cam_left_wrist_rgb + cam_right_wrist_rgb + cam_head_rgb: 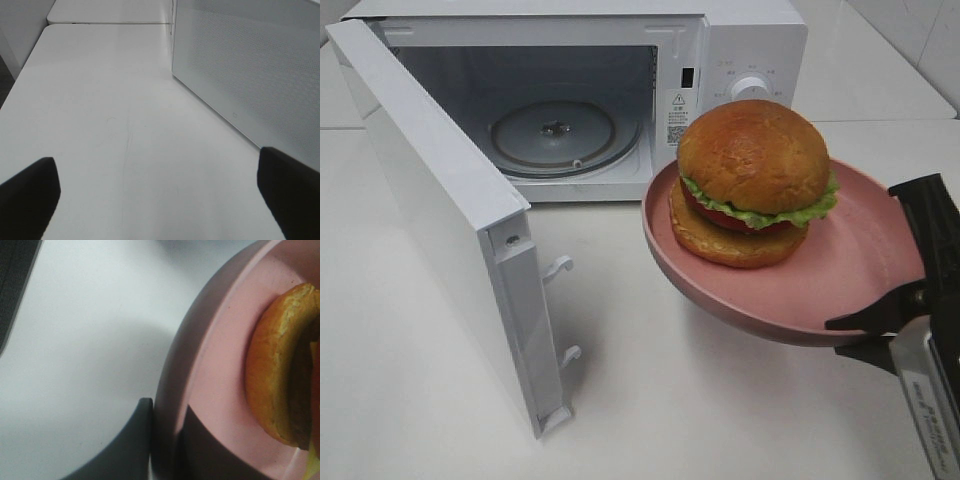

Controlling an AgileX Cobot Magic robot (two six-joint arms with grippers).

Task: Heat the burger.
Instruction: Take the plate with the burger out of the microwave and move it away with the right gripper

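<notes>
Nearest me, the right gripper (880,335) pinches the rim of the plate (860,270), jaws nearly shut on it, holding it above the table (720,420). On it sits the burger (754,182), upright, bun dome up, round with no long axis. The left gripper (160,195) hangs wide open, holding nothing. Beyond, the microwave (740,40) stands with door (430,200) open, turntable (552,135) bare: loading, closing and starting remain.

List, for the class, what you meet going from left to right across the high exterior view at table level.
Open microwave door → burger on the pink plate → right gripper, shut on the plate's right rim.
</notes>
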